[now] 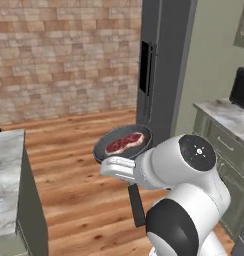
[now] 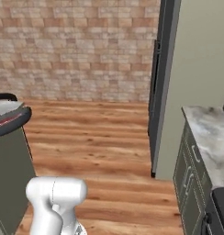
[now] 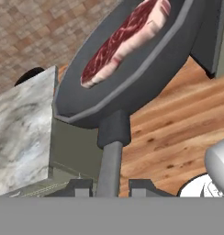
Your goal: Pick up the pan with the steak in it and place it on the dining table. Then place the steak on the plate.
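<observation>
I have the tool (image 3: 108,186) clamped on the long black handle of the pan (image 1: 121,142), its two fingertips (image 3: 79,187) pressed against either side of the shaft. The pan hangs in the air above the wooden floor (image 1: 74,165), in front of the tall dark fridge (image 1: 161,65). The steak (image 1: 125,142) lies flat inside it. The marble-topped desk (image 1: 6,175) stands to my left, beside the pan's rim in the hand view.
</observation>
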Available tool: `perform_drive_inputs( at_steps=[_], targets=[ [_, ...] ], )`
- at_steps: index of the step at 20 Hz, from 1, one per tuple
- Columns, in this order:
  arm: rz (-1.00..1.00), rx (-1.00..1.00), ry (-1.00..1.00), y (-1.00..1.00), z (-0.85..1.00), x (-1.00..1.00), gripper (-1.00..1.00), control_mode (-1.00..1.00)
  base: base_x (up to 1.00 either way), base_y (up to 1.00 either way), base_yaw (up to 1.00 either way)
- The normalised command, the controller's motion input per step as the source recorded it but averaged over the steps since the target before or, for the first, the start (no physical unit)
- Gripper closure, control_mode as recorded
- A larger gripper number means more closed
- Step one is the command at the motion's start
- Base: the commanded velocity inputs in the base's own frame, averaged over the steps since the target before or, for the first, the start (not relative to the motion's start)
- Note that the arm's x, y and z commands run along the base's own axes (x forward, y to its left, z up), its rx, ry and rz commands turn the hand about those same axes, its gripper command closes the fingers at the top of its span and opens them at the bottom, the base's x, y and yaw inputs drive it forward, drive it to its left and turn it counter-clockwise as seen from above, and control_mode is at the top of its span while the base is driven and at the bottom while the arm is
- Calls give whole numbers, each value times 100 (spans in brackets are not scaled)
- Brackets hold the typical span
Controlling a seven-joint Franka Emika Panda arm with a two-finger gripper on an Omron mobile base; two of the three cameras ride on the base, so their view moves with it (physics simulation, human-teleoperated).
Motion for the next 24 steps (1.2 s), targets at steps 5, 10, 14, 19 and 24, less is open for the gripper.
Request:
perform_drive_inputs(
  at_steps=[5,10,14,19,24],
  targets=[
    [0,0,0,0,0,0,100,100,-10,4,36],
    [0,0,0,0,0,0,100,100,-10,0,8],
    [0,0,0,0,0,0,100,100,-4,0,2],
    [0,0,0,0,0,0,100,100,-5,0,0],
    [0,0,0,0,0,0,100,100,35,-1,0]
  ],
)
